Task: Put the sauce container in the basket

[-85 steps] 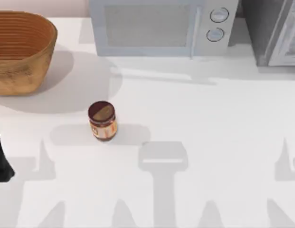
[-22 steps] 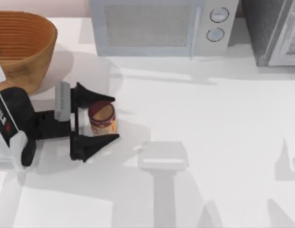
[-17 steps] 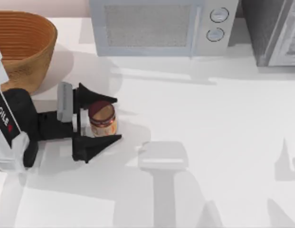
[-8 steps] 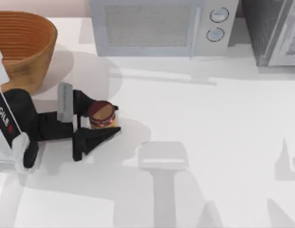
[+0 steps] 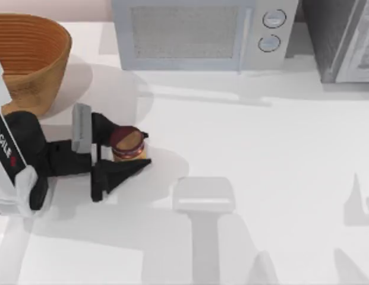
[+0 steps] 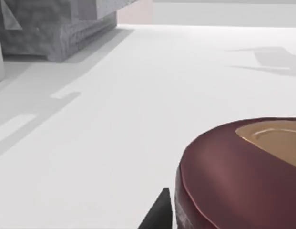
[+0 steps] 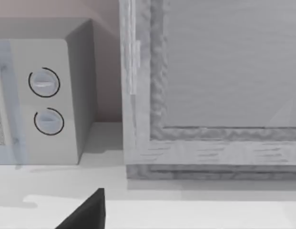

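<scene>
Left arm (image 5: 21,160): glossy black rounded housing joined to a white shell section, bearing white "AGILE" lettering with a small red mark. Wrist carries a flat grey rectangular plate (image 5: 81,127). Left gripper (image 5: 134,148): two matte black, wedge-shaped fingers (image 5: 116,172) tapering to points.

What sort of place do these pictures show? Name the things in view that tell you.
Probably a kitchen worktop, in simulation: a microwave with two dials stands at the back of a white table, a woven basket sits at the left, and the left pincer grips a sauce container.
</scene>
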### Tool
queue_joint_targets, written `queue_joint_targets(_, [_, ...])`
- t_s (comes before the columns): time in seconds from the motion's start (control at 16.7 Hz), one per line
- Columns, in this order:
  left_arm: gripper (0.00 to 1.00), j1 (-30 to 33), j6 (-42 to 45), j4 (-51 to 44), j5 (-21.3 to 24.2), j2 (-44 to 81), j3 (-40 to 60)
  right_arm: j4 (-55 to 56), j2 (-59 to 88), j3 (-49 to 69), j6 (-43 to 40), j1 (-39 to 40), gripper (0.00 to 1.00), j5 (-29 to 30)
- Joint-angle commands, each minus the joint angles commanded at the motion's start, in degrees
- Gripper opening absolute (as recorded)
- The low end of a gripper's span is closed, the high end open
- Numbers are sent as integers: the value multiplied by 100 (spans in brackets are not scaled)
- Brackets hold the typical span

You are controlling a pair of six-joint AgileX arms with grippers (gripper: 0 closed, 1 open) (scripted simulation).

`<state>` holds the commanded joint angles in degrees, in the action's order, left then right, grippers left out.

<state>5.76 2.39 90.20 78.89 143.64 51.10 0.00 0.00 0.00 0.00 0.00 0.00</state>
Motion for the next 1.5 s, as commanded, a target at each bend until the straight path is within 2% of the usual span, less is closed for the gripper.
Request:
queue_joint_targets(0.48, [0,28,124,-112,25,-130,18,0,0,0,0,0,100,0])
queue_joint_targets(0.9, [0,118,933,-1398,93,-1091,115,0,0,0,0,0,100,0])
queue_joint_targets(1.5, [0,-364,1496,-3060,-94,-2343,574,0,0,0,0,0,100,0])
